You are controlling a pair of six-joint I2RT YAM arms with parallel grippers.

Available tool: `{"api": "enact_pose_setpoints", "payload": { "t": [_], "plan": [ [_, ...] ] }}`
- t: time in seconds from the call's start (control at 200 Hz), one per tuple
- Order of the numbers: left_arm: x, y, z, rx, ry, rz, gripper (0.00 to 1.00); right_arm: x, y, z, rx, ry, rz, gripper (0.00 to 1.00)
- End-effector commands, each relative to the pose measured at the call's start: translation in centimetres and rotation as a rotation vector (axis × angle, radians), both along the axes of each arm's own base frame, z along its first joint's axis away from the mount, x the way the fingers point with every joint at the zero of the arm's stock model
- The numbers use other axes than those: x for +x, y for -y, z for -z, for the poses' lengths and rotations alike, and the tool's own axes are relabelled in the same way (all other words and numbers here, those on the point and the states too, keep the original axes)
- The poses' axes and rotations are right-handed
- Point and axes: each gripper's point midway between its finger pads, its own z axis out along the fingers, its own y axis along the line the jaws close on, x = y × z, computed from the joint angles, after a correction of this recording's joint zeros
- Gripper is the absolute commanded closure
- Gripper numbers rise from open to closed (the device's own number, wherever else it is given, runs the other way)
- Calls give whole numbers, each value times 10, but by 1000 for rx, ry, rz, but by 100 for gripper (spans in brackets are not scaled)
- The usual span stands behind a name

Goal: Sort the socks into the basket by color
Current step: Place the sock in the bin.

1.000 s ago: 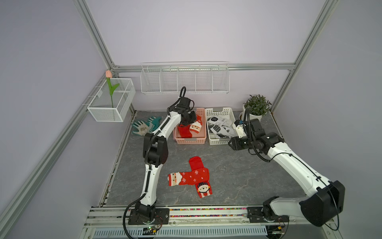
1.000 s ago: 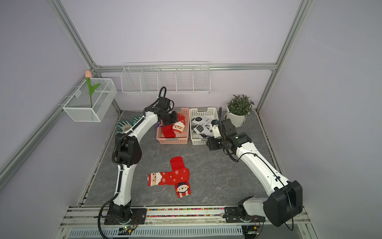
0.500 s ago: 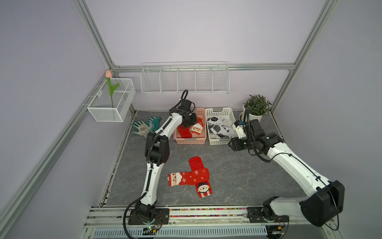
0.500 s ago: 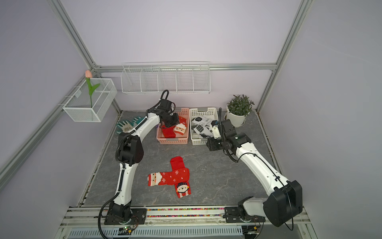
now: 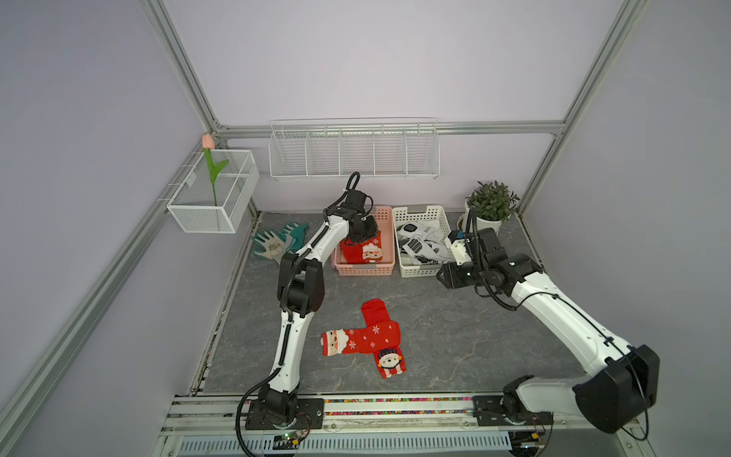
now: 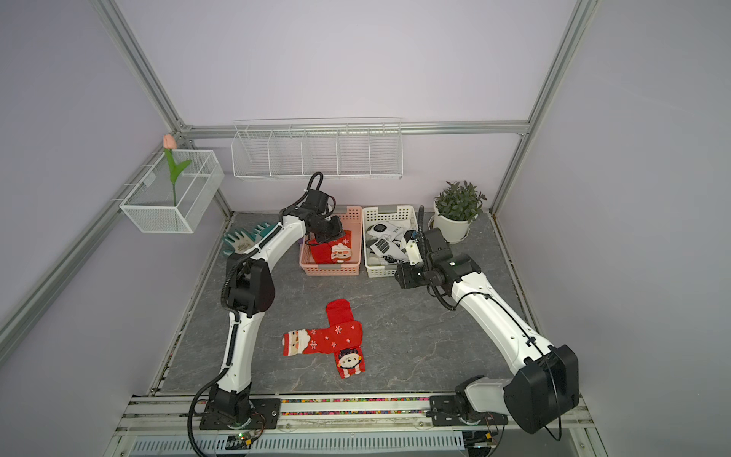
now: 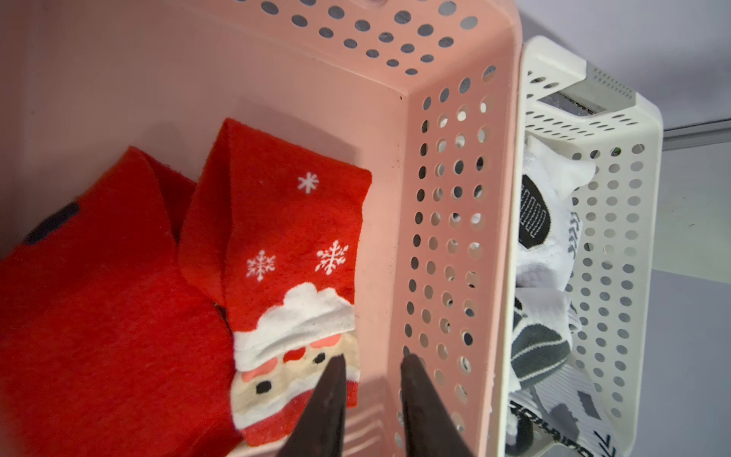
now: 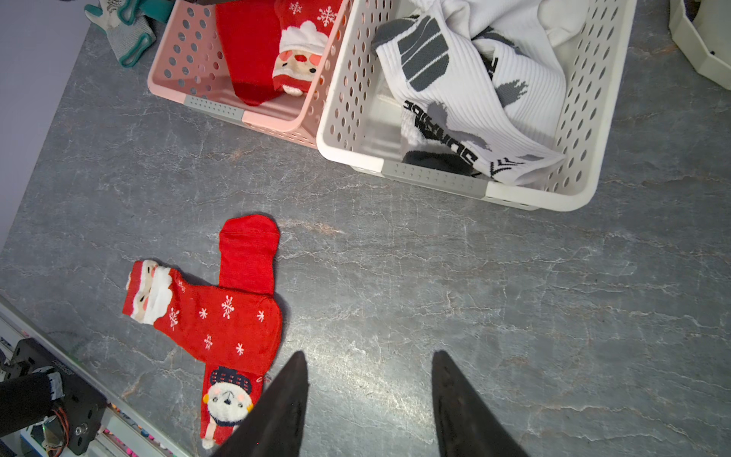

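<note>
My left gripper (image 7: 374, 358) hangs inside the pink basket (image 5: 364, 270), jaws a little apart with nothing between them. Just below its fingertips lies a red Santa sock (image 7: 288, 257), beside another red sock (image 7: 99, 296). Two more red socks (image 5: 370, 336) lie crossed on the grey table, seen in both top views and in the right wrist view (image 8: 221, 320). White socks (image 5: 419, 245) with black prints fill the white basket (image 5: 421, 271). My right gripper (image 8: 370, 354) stands open and empty above the bare table, in front of the white basket.
Teal-and-grey gloves (image 5: 279, 243) lie left of the pink basket. A potted plant (image 5: 490, 205) stands at the back right. A wire rack (image 5: 354, 152) hangs on the back wall and a wire box (image 5: 213, 198) with a tulip on the left wall.
My left gripper has opened over the pink basket and let go of the red Santa sock, which now lies in the basket. The right arm has not moved.
</note>
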Motion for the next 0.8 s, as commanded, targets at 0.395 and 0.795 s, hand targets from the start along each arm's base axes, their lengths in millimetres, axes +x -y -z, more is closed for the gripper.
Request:
{"api": "enact_pose_setpoints", "payload": {
  "t": [0.395,0.795],
  "plan": [
    [-14,-26,-11,57,2,-5,71,0,-4,17,-8,-40,-12,47],
    [-82,-63,-53,125,6,-5,71,4,-8,14,0,-34,-19,47]
  ]
}}
